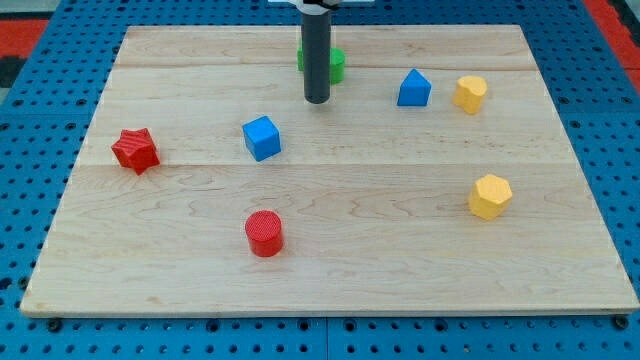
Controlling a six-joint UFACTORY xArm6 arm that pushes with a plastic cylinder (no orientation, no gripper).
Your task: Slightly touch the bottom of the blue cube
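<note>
The red cylinder (pixel 264 233) sits below the blue cube (pixel 261 138), so my tip (pixel 316 100), jawless and holding nothing, risks nudging either while circling underneath.

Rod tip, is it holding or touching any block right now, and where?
Nothing is held. My tip rests on bare board, apart from the blue cube, just in front of the green blocks.

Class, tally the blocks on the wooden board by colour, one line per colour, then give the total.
Red: 2, the red star and the red cylinder
Blue: 2, the blue cube and the blue block
Yellow: 2, one yellow block and another yellow block
Green: 2, the green blocks behind my tip
Total: 8
</note>
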